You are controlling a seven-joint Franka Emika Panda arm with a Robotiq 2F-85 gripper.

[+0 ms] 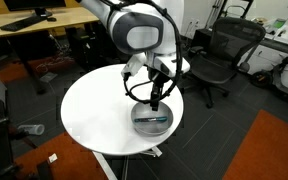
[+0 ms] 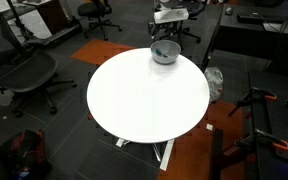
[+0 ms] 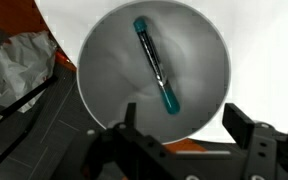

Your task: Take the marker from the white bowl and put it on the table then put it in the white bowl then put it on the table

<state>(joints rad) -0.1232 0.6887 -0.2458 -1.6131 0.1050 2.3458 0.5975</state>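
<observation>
Inside the grey bowl (image 3: 104,70) — the marker (image 3: 156,66). Lies flat on the bowl's bottom, slanted across the middle, teal at both ends and dark between, touching only the bowl. Straight above the bowl, the gripper (image 3: 189,150): hangs with its fingers (image 3: 249,135) spread wide, holding nothing, clear of the marker. In an exterior view, the same gripper (image 1: 156,98) pointing down just over the bowl (image 1: 152,120); cannot tell there whether the fingertips dip below the rim. Under the bowl, the table (image 1: 94,110) — bowl set close to its edge, as also in an exterior view with the bowl (image 2: 165,52) at the rim of the table (image 2: 144,100). Beside the bowl, past the table's edge and lower down, a crumpled grey bag (image 3: 19,65) on dark floor.
</observation>
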